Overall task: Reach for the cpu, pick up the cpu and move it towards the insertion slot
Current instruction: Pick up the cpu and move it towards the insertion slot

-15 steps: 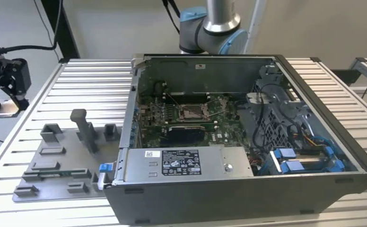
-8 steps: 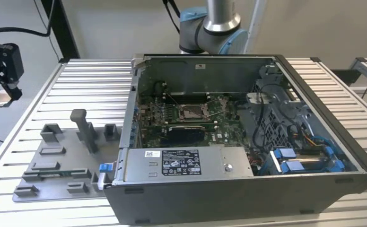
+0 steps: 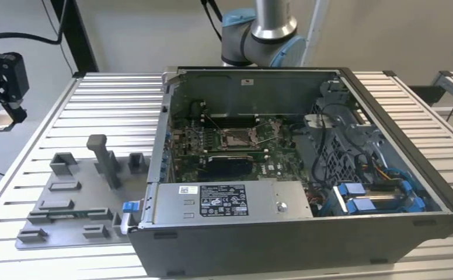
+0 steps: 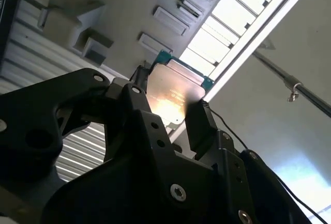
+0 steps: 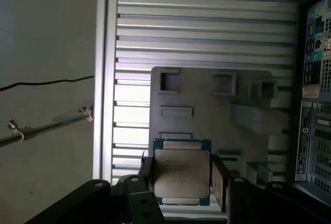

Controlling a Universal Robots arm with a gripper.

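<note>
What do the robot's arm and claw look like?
The arm is a smooth silver tube with rounded grey joints and light-blue caps. The claw is matte black, built of chunky angular plates fastened with round screws, and it ends in two flat fingers. In the exterior view a black cable runs near its top.

CLEARANCE AND OBSTRUCTIONS

The computer case [image 3: 289, 233] is open on top, and the insertion slot [image 3: 238, 137] lies uncovered, free from above. The case's side wall [image 3: 163, 134] rises between the slot and the grey fixture tray [image 3: 67, 201]. A tall post [image 3: 102, 156] stands on the tray (near that wall). Cables [image 3: 324, 163] crowd the slot's far side, toward the exterior view's right.
</note>
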